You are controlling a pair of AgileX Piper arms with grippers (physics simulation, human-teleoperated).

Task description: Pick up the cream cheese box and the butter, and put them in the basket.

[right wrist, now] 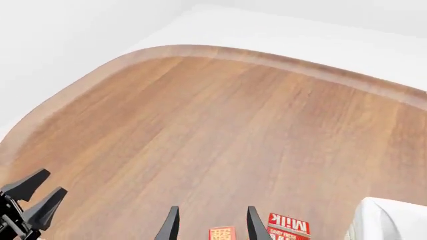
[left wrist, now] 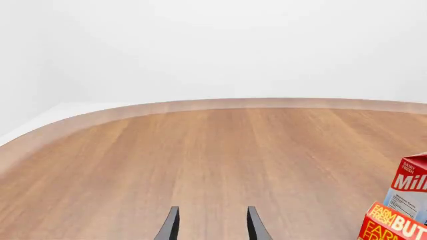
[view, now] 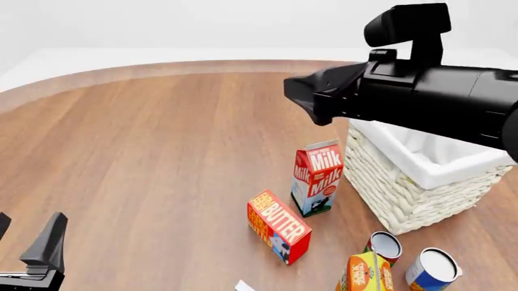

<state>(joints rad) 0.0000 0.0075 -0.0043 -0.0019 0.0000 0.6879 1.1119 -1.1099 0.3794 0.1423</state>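
**Op:** I am logging the oblong red-and-orange butter box with yellow "BUTTER" lettering first. It is lying on the rectangular wooden table, angled, just beside the red-and-white "Milk" carton, which is standing upright behind it. I cannot tell whether the two are touching.

**Obs:** And the cream cheese box?

**Op:** I am seeing only a small white corner at the bottom edge of the front view, near the butter's closer end. Too little is showing to say more.

**Obs:** Basket?

**Op:** The large square white wicker basket with the white cloth liner is sitting right of the milk carton, close beside it. The right arm's black body is hanging over its far side and hiding part of the liner.

**Obs:** Grippers?

**Op:** The left gripper is sitting low at the near left of the table, well apart from the boxes; its fingers are standing apart with bare wood between them. The right gripper is raised above the table, fingers likewise spread with nothing between them, butter and milk showing beneath them.

**Obs:** Anything else?

**Op:** I am noting an orange juice carton and two cans, one red-sided and one blue-sided, clustered in front of the basket.
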